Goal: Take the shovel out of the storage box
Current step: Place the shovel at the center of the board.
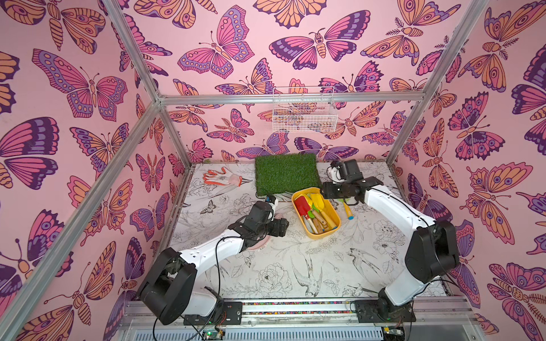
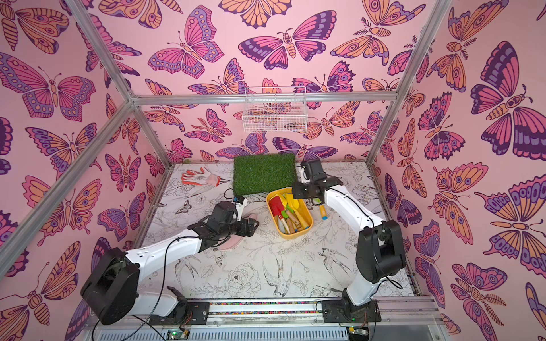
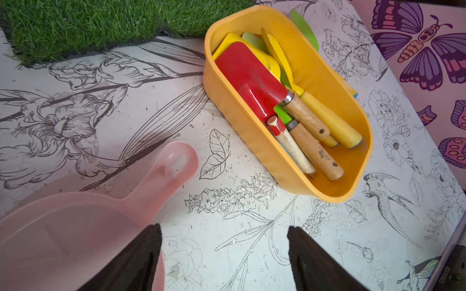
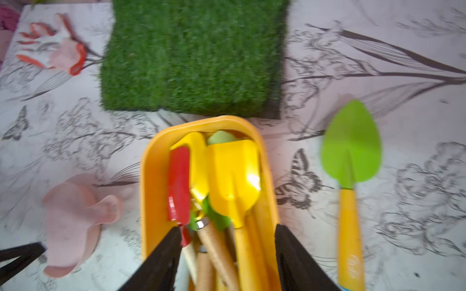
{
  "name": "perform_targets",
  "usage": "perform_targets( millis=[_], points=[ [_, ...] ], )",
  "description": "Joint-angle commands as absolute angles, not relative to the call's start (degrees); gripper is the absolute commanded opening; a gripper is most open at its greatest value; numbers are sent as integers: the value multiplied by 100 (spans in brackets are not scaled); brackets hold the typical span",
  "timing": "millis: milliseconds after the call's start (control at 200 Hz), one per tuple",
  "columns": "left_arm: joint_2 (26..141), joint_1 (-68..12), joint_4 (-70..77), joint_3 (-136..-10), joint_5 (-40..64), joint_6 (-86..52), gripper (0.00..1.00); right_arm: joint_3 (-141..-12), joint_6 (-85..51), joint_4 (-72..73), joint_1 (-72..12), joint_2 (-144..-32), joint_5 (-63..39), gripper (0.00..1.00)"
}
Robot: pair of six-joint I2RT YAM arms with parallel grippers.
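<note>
The storage box (image 1: 325, 234) (image 2: 295, 235) (image 3: 335, 196) (image 4: 151, 176) is a yellow-orange tub near the table's middle. Several toy shovels lie in it, among them a red shovel (image 1: 302, 205) (image 3: 249, 78) (image 4: 179, 181) and a yellow shovel (image 1: 317, 202) (image 4: 233, 173), handles toward the front. A green shovel (image 4: 351, 151) (image 1: 348, 211) (image 2: 323, 212) lies on the table just right of the box. My right gripper (image 4: 228, 229) hangs open above the handles in the box, gripping nothing; its view is blurred. My left gripper (image 3: 223, 228) stands open over bare table, left of the box.
A pink dustpan (image 3: 75, 226) (image 4: 73, 221) lies under my left wrist. A green grass mat (image 1: 286, 174) sits behind the box, and an orange-and-white glove (image 1: 221, 177) lies at the back left. A white wire basket (image 1: 304, 113) hangs on the back rail.
</note>
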State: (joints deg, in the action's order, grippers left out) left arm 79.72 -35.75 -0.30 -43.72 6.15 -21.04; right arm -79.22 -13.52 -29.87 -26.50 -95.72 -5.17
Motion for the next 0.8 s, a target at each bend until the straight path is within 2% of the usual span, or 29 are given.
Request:
perform_targets(
  millis=[0, 60, 260, 370, 626, 796],
  points=[
    [7828, -3613, 119, -4250, 677, -1935, 85, -8057, -1502, -3876, -2930, -9747, -321, 54],
    [7737, -3624, 185, -4200, 760, -1938, 85, -8114, -1472, -4076, -3022, -9833, -304, 47],
    [7652, -3626, 360, -4062, 872, -2032, 84, -7703, -1512, -3914, -3040, -9801, -369, 44],
    [7744, -3634, 360, -4077, 860, -2126, 83, -7766, -1346, -4066, -3041, -9974, -461, 38],
    [7889, -3638, 360, -4164, 967, -2197, 82, -7857, -923, -3991, -3161, -10454, -662, 38],
    [7825, -3637, 361, -4123, 905, -2197, 82, -7792, -735, -3701, -3304, -10582, -41, 42]
  ],
)
